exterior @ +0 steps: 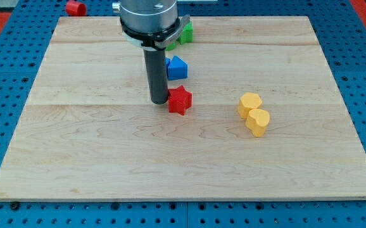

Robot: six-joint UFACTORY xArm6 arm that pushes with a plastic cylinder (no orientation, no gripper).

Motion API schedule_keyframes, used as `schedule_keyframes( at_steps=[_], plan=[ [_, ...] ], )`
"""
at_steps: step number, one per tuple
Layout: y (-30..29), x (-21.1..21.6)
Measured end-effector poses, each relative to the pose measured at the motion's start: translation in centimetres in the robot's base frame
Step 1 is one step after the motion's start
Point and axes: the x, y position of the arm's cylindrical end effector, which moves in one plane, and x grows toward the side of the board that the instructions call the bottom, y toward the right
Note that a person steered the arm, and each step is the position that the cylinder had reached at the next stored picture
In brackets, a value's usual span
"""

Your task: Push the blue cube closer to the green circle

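Note:
The blue triangular block [177, 67] sits on the wooden board just right of my rod. A green block [185, 33] lies above it near the board's top edge, partly hidden by the arm. A second green piece [171, 45] peeks out beside the rod; its shape cannot be made out. My tip [159, 101] rests on the board below and left of the blue triangular block. It is right next to the left side of a red star block [180, 99].
A yellow hexagon block [249, 103] and a yellow heart-like block [258, 121] lie together at the view's right. A red block [76, 8] sits off the board at the top left. The wooden board [107, 158] lies on a blue perforated table.

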Motion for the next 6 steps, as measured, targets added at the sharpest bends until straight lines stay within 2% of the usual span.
schedule_keyframes(
  at_steps=[1, 2, 3, 4, 5, 6],
  plan=[
    [6.2, -0.2],
    [8.9, 1.7],
    [0.3, 1.0],
    [-1.3, -3.7],
    [0.6, -7.3],
    [-0.3, -8.1]
  ],
)
